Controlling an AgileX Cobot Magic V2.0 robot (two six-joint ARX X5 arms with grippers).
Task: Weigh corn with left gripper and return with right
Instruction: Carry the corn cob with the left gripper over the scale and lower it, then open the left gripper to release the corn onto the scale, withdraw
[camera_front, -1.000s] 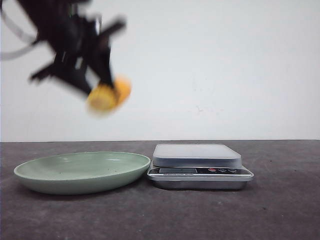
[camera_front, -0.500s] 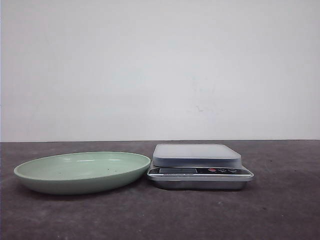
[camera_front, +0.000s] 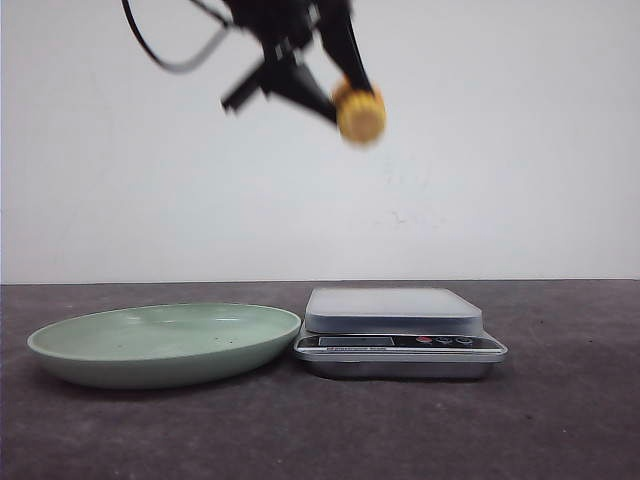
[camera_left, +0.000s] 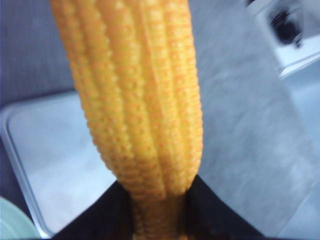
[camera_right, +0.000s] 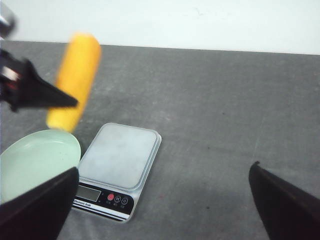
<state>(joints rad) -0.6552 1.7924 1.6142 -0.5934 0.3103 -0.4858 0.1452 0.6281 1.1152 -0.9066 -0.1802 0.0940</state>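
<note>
Corn (camera_front: 360, 113): yellow-orange, ribbed kernel rows, pinched in left gripper (camera_front: 335, 90) fingers; right gripper (camera_right: 165, 200) fingers wide.

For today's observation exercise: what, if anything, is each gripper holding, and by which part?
The left gripper holds the corn by one end, high above the scale. The right gripper is open, holding nothing.

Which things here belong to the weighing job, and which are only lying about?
For the job:
corn
left gripper, holding the corn
scale
right gripper, open, waiting
green plate

Lying about:
nothing that I can see
</note>
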